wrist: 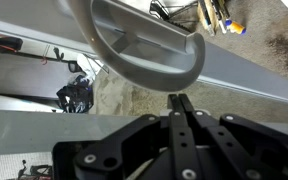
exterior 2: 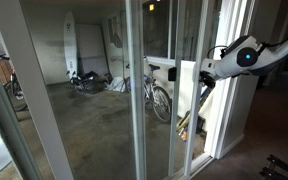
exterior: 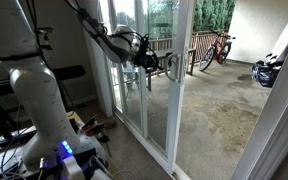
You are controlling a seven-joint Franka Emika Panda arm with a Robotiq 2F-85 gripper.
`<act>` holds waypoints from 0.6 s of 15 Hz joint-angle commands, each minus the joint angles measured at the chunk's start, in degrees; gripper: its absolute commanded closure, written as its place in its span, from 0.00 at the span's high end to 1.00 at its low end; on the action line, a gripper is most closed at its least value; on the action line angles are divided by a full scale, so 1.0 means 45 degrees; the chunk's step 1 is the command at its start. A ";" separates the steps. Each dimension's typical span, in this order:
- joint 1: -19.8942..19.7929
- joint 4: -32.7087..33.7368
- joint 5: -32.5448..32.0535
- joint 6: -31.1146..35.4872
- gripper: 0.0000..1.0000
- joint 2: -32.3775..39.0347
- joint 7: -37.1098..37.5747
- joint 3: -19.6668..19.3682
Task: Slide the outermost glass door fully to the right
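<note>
**While its jaws are pressed together, the gripper faces the grey loop handle**

Nothing is held between the closed fingers. The handle lies just ahead of the fingertips; whether they touch cannot be told. It sits on the white edge of the outermost glass door.

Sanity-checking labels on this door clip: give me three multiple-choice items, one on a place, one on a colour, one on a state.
1. The bicycle stands: A outdoors on the patio; B indoors by the robot's base; C on a table.
2. The door's loop handle is: A red; B grey; C black.
3. The fingers are: A spread around the handle; B holding a cloth; C closed together, empty.
Key: 1 A, patio paving lies under it; 2 B, the wrist view shows it grey; 3 C, they meet just short of the handle.
</note>
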 commanded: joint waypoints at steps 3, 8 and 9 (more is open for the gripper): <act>0.0074 0.0147 -0.0018 0.0066 0.04 -0.0489 0.0054 -0.0165; -0.0094 0.0363 -0.0151 0.0221 0.04 -0.0436 0.0157 -0.0444; -0.0124 0.0377 -0.0154 0.0268 0.04 -0.0428 0.0168 -0.0491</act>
